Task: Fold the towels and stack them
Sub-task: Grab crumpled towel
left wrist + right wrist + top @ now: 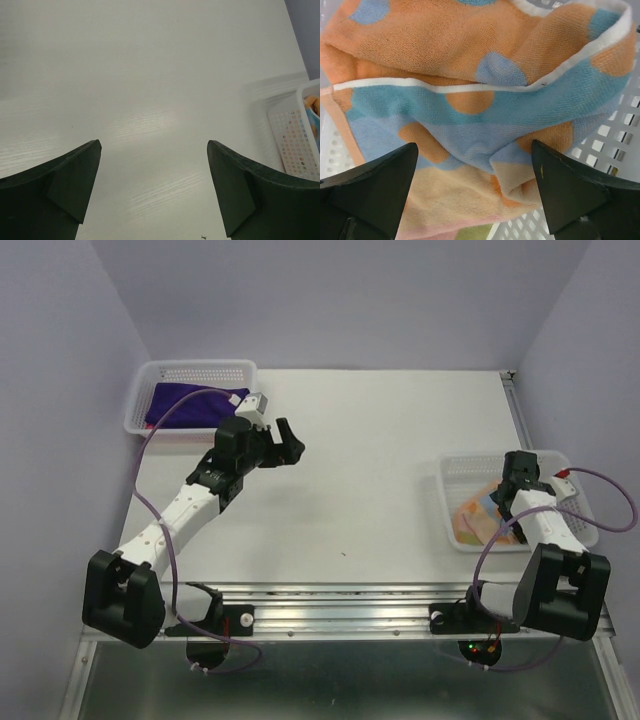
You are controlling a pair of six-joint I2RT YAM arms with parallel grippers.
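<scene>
A dark purple towel (190, 403) lies in the white mesh basket (190, 371) at the back left. A crumpled orange and light blue dotted towel lies in part of the white basket (470, 467) on the right. My left gripper (291, 438) hovers open over bare table, right of the purple towel's basket; the left wrist view shows only tabletop between its fingers (75, 180). My right gripper (518, 472) hangs open just above the dotted towel (470, 110), fingers (565, 185) spread on either side of a fold, nothing held.
White tabletop (380, 460) spans the space between the two baskets. Purple walls enclose the back and sides. A metal rail (340, 605) with both arm bases runs along the near edge. The right basket's corner (295, 135) shows in the left wrist view.
</scene>
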